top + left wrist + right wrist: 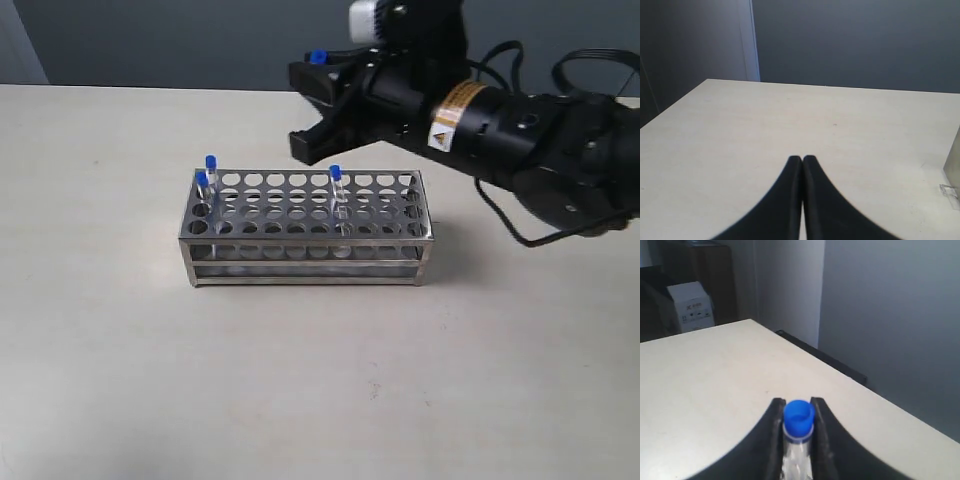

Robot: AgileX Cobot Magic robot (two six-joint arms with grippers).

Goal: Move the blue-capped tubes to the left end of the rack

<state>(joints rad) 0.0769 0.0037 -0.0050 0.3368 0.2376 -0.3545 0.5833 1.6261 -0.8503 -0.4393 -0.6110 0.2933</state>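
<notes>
Clamping blue-capped tube [799, 416], right gripper [798, 409] aloft near rack [305, 239]; left gripper [802, 161] closed, empty.

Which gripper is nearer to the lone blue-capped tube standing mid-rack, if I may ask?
Right. The right gripper, shut on another tube, hovers just above the rack near the lone tube. The left gripper is outside the exterior view; its camera catches only the rack's edge.

Right tool [797, 405] clamps a blue-capped tube [799, 418], seemingly clear.
</notes>
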